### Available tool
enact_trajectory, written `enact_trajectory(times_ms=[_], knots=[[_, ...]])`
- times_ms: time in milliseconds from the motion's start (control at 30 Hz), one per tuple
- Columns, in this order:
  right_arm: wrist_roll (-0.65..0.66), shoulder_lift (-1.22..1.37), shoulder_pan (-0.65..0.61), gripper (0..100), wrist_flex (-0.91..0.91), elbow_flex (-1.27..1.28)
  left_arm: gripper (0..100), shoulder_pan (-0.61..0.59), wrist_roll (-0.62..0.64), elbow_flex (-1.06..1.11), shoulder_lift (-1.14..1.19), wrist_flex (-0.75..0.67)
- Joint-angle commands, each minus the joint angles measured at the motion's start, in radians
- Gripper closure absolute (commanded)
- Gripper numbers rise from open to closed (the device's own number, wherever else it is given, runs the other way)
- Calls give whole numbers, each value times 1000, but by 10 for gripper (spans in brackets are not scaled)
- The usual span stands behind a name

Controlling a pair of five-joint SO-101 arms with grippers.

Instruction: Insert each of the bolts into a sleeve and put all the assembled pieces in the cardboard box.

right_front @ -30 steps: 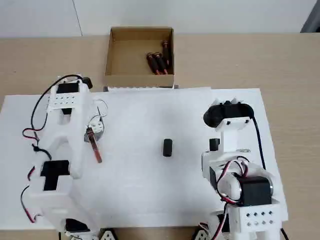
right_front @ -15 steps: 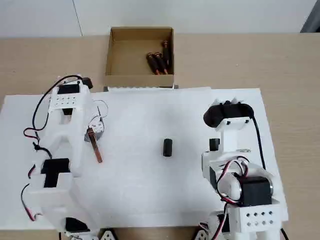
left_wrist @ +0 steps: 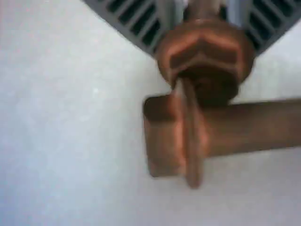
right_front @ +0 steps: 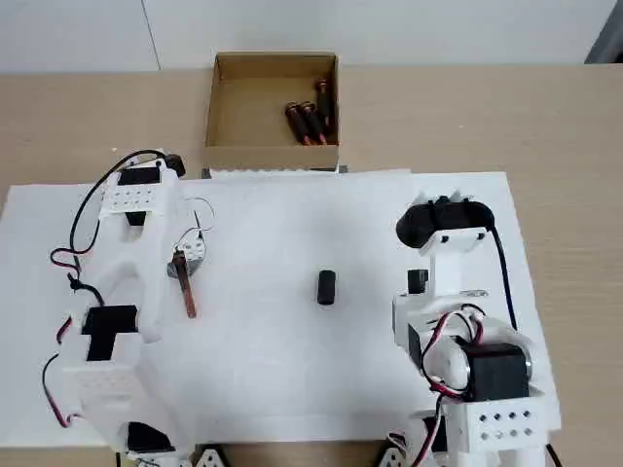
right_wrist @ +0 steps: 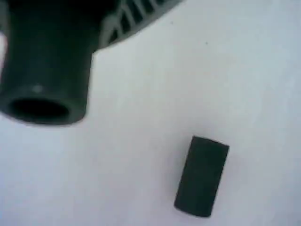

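Wooden bench [right_front: 565,146] seen from above, most of it covered by a white sheet [right_front: 292,389]. Your left arm [right_front: 127,282] stands at 9 o'clock on the sheet and your right arm [right_front: 458,331] at 4 o'clock. A cardboard box [right_front: 273,157] sits off the sheet at 12 o'clock, open-topped, with several assembled pieces [right_front: 310,119] lying against its 3 o'clock wall.

Your left claw [right_front: 182,265] is clenched on a copper bolt [right_front: 187,290], gripping it by the shaft, with the head sticking out. A second, loose bolt on the sheet runs from about 11 o'clock down to 5 o'clock. The left wrist view shows the loose bolt below the held bolt's head.

Your right claw [right_front: 419,277] is clenched on a black held sleeve [right_wrist: 47,66], whose open bore shows in the right wrist view.

A loose sleeve [right_front: 326,287] lies on the sheet between the 2 claws, long axis 12 to 6 o'clock, nearer the right claw.

The move ahead likely turns on this: the held bolt lies at 9 o'clock from the held sleeve, well apart, with the loose sleeve on the line between them. Judge the bolt's shaft as needing to swing round to line up with the bore. Open sheet lies toward 6 o'clock and toward 12 o'clock, short of the box wall.
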Motion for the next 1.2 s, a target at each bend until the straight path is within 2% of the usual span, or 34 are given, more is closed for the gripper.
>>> enact_trajectory(times_ms=[0,367,500,633,833,967,1167], knots=[[-9,-10,8,995,-21,-5,995,2,0,-18,5,9],[-6,-16,8,995,-21,-12,995,2,-3,-386,5,316],[-6,-16,4,995,-21,-12,995,2,-5,-458,-21,322],[-5,-16,4,995,-16,-26,995,35,-6,-452,-158,321],[-3,-16,4,995,-19,-54,995,222,-83,-387,-416,321],[-3,-16,4,995,-12,-54,995,321,-87,-320,-578,313],[-3,-16,2,995,-18,-54,995,339,-94,-143,-789,249]])
